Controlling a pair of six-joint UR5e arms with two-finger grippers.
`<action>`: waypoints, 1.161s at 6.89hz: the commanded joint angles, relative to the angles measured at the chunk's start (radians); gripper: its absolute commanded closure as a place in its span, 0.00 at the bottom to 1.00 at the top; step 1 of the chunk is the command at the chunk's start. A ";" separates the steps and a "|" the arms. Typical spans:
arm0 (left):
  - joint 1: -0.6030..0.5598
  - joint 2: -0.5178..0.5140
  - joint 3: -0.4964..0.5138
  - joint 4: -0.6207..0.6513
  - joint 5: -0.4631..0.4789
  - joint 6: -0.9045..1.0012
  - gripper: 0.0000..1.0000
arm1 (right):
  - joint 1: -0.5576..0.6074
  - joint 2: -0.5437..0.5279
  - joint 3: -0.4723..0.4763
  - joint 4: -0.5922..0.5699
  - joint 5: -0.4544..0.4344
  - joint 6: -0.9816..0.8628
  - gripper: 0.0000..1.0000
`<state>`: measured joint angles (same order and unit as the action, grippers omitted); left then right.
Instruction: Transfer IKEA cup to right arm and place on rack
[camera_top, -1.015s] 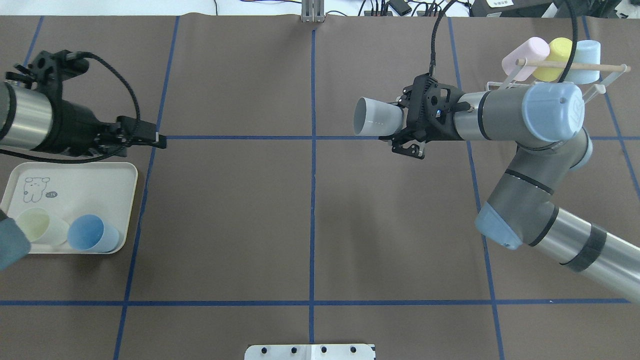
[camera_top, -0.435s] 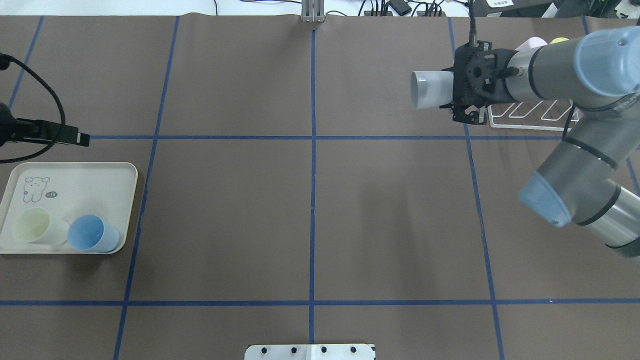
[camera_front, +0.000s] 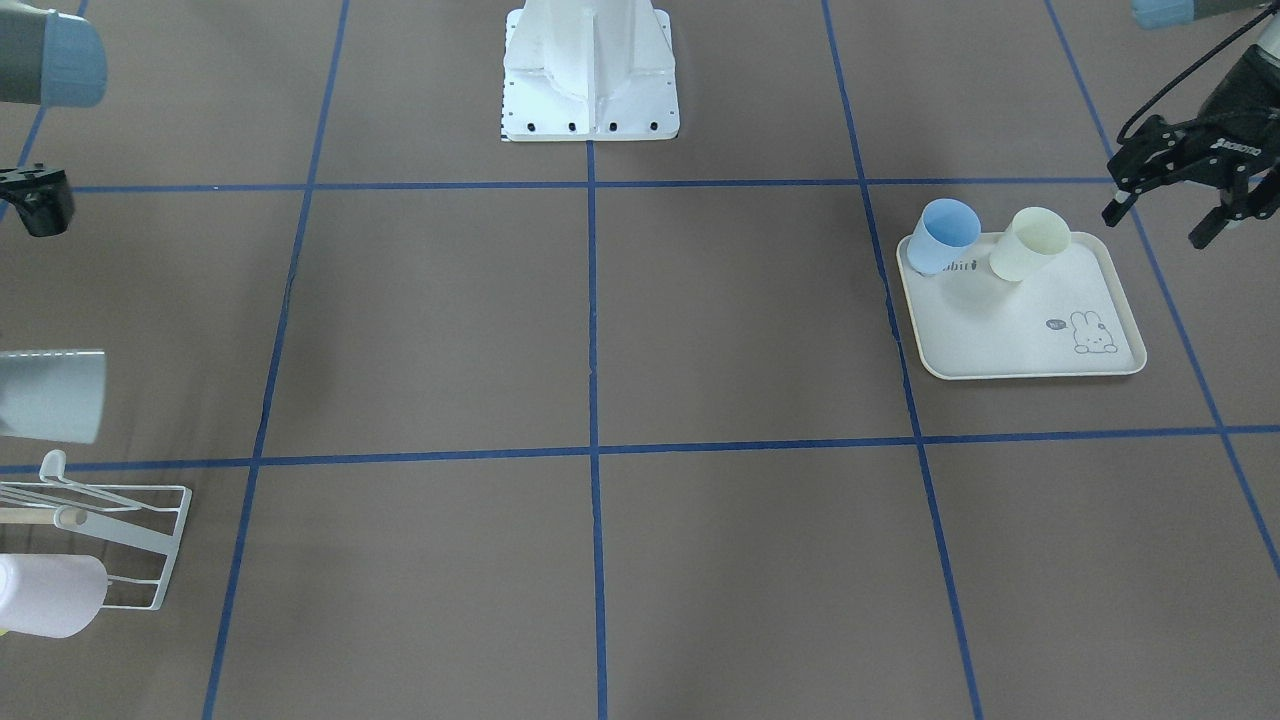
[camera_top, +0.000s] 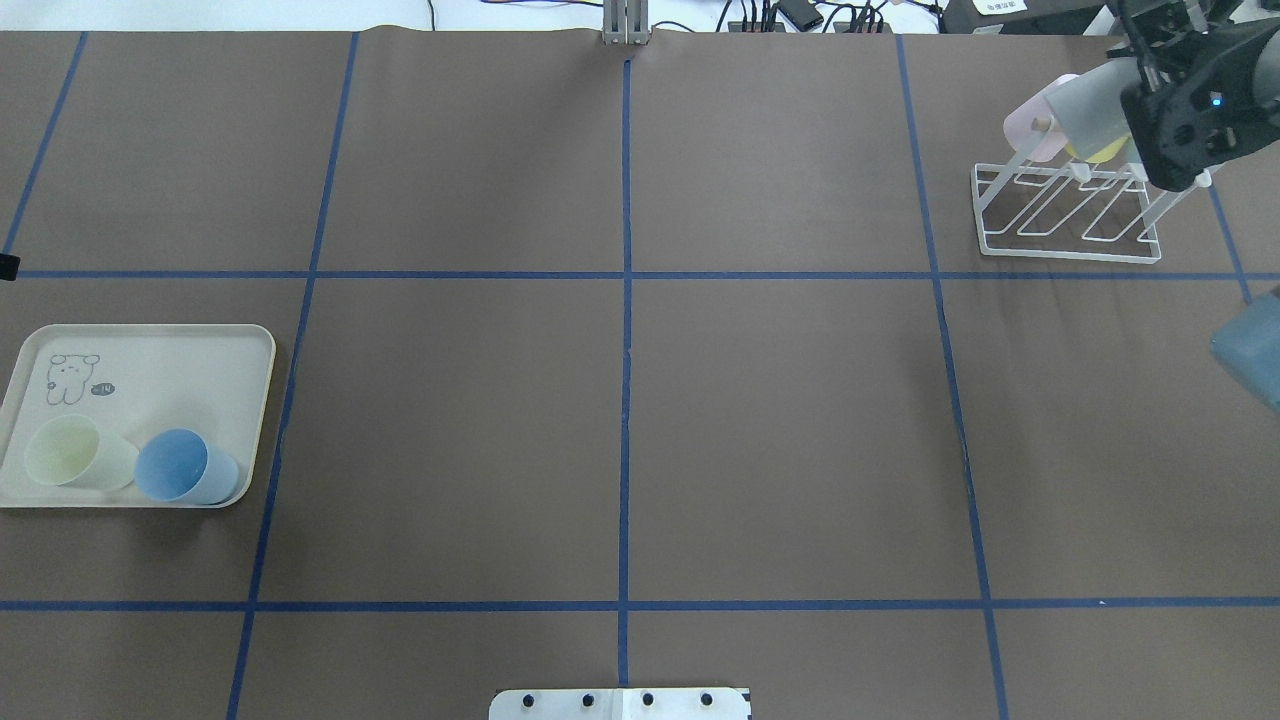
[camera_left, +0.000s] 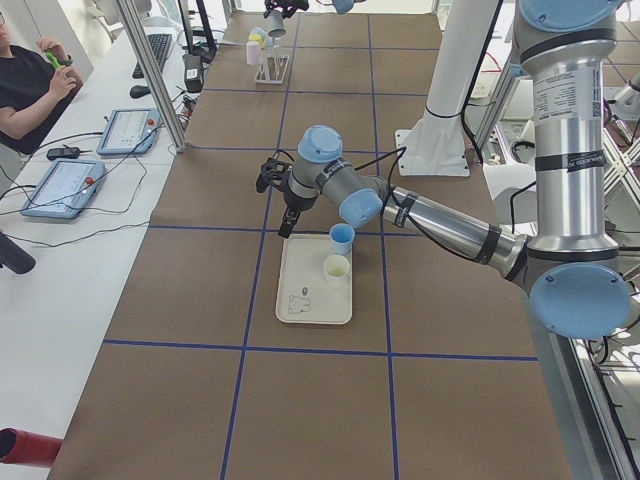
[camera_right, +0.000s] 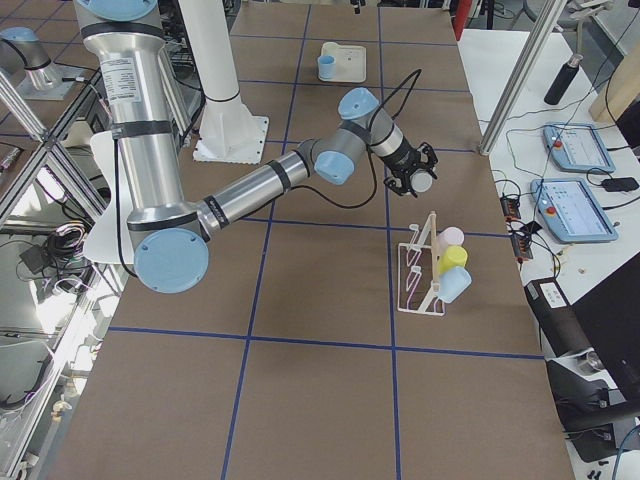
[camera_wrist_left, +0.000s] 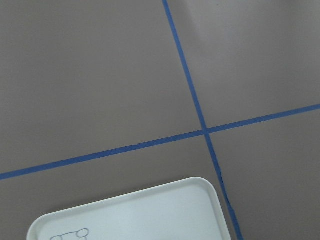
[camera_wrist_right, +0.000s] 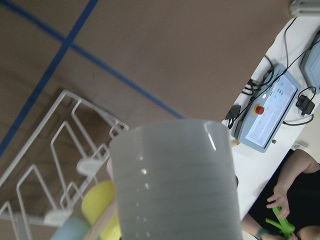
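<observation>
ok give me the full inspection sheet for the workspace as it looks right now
surface: brown table cover with a blue tape grid, nothing spilled seen
job's things: grey cup held sideways at the top of the rack, contact cannot be told; pink cup, yellow cup and light-blue cup hang on it
clutter: tray holding a blue cup and a pale green cup
claws: right claw shut on the grey cup; left claw open, empty, near the tray
cables: black cable loops off the left wrist
surroundings: seated person and control tablets at a side bench

Grey cup (camera_wrist_right: 172, 182) up close, white wire rack (camera_wrist_right: 89, 165) and yellow cup (camera_wrist_right: 97, 202) behind.
</observation>
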<state>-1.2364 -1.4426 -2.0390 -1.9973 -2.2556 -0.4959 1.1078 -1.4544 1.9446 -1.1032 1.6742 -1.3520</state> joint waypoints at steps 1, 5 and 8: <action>-0.018 0.005 0.011 0.000 -0.013 0.028 0.00 | 0.004 -0.111 0.049 0.009 -0.245 -0.273 1.00; -0.018 0.005 0.011 -0.003 -0.021 0.019 0.00 | -0.221 -0.164 0.039 0.023 -0.649 -0.247 1.00; -0.015 0.005 0.014 -0.003 -0.021 0.017 0.00 | -0.298 -0.176 -0.037 0.049 -0.781 -0.225 1.00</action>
<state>-1.2530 -1.4373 -2.0257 -2.0003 -2.2763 -0.4780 0.8369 -1.6330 1.9504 -1.0733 0.9473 -1.5813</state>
